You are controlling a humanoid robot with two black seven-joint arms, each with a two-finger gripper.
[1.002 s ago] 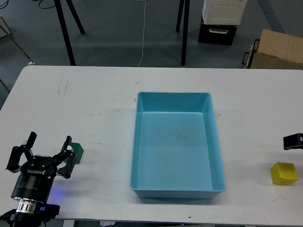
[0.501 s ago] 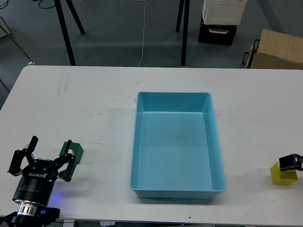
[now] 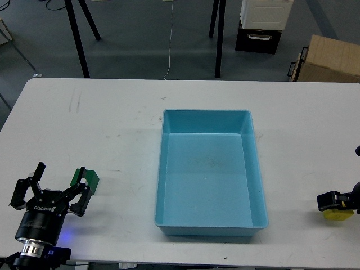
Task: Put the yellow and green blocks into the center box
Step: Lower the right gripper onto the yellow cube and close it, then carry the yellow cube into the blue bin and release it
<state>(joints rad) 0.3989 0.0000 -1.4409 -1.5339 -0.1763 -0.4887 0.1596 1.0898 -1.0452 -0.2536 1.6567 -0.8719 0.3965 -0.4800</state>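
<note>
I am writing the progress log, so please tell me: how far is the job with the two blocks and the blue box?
Nothing looks done: the blue box holds no block. In hand: the left gripper is open beside the green block, and the right gripper sits over the yellow block, mostly hiding it; a grasp cannot be confirmed. Left: lifting both blocks and placing them in the box.

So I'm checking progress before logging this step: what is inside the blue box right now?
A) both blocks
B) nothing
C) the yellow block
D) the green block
B: the blue box shows only its bare floor, while the green block sits on the table at its left and the yellow block at its right.
</note>
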